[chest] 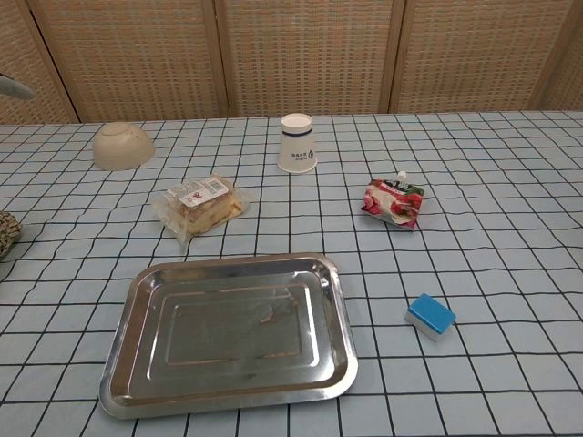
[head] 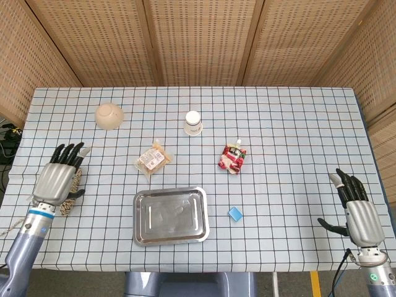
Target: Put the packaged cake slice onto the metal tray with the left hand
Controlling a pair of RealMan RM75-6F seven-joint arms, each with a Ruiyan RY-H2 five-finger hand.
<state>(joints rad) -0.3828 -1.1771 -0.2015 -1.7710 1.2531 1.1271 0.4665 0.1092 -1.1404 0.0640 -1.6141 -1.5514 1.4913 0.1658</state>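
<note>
The rope (head: 73, 185) is largely covered by the left hand (head: 57, 179) in the head view, and only its end (chest: 5, 232) is seen at the chest view's left edge. The right arm is cut off below the right hand (head: 359, 213). The print on the cake (head: 153, 158) wrapper is too small to be read.

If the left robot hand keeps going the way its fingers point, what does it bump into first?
Probably nothing. The left robot hand points up and slightly right, toward the table's far side. The upside-down bowl sits a bit right of that line, so the way looks free, though height is hard to judge.
</note>
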